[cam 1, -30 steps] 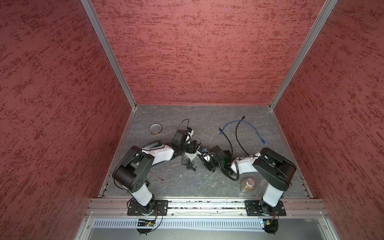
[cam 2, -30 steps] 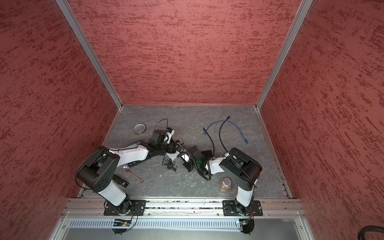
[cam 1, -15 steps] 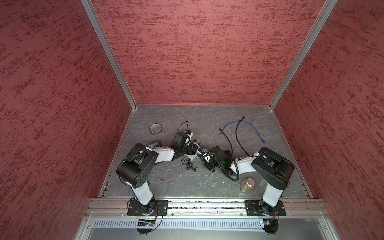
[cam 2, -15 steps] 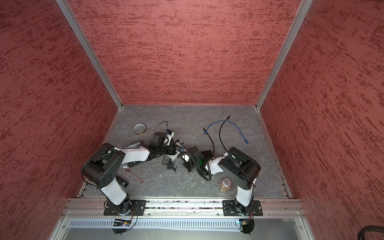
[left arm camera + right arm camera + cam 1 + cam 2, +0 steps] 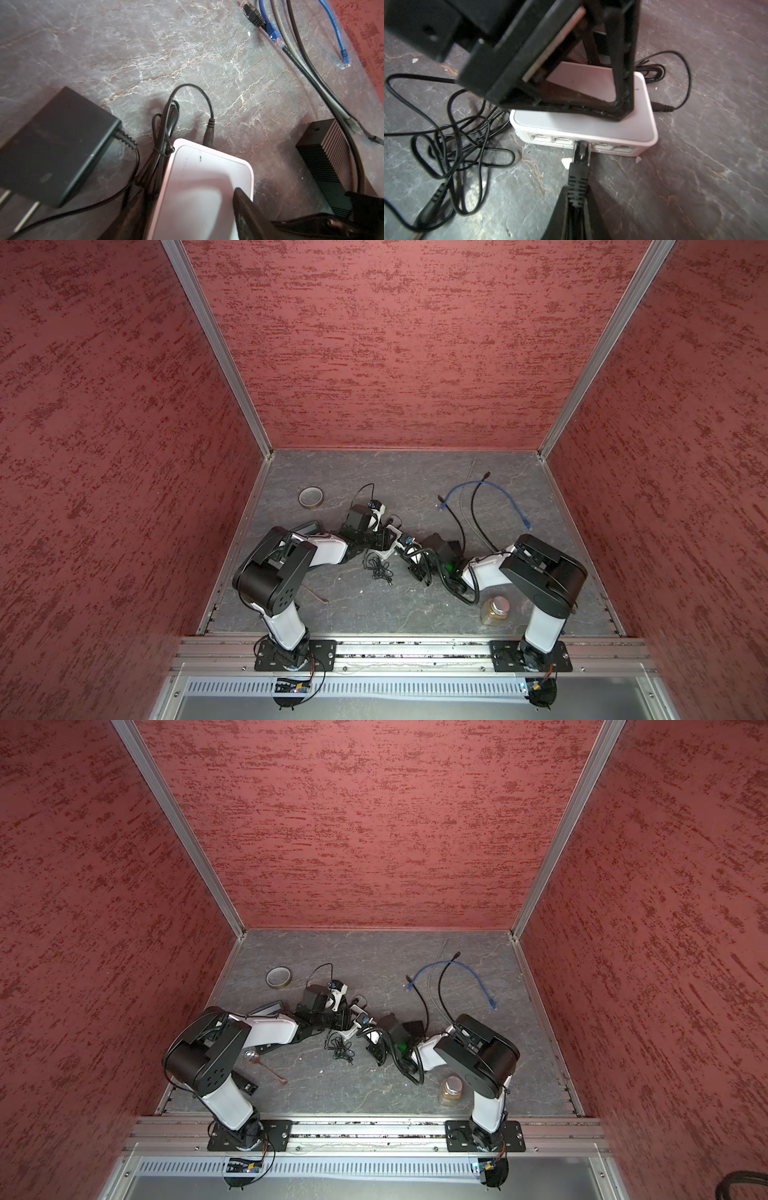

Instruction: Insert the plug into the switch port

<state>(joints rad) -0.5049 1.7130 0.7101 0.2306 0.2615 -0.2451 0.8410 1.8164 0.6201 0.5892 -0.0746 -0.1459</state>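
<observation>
Right claw (image 5: 576, 199) pinched together on the ribbed boot of the black plug (image 5: 580, 153). The plug's nose sits in the mouth of the middle port of the white switch (image 5: 583, 126), with empty ports on either side and most of its body outside; not seated, by my reading. Plug looks small, light, hard plastic, with a latch tab likely brittle. The boot just behind the body is the right hold, since the cable may spring it sideways. Switch looks light, apt to skate on the desk (image 5: 374, 605). Left claw (image 5: 187, 199) stands astride it, jaws apart, one finger (image 5: 243, 205) at its edge; real clamping, cannot tell. In both top views the switch lies mid-frame; right arm (image 5: 540, 572) and left arm (image 5: 282, 564) are low, elbows folded, forearms converging on it.
</observation>
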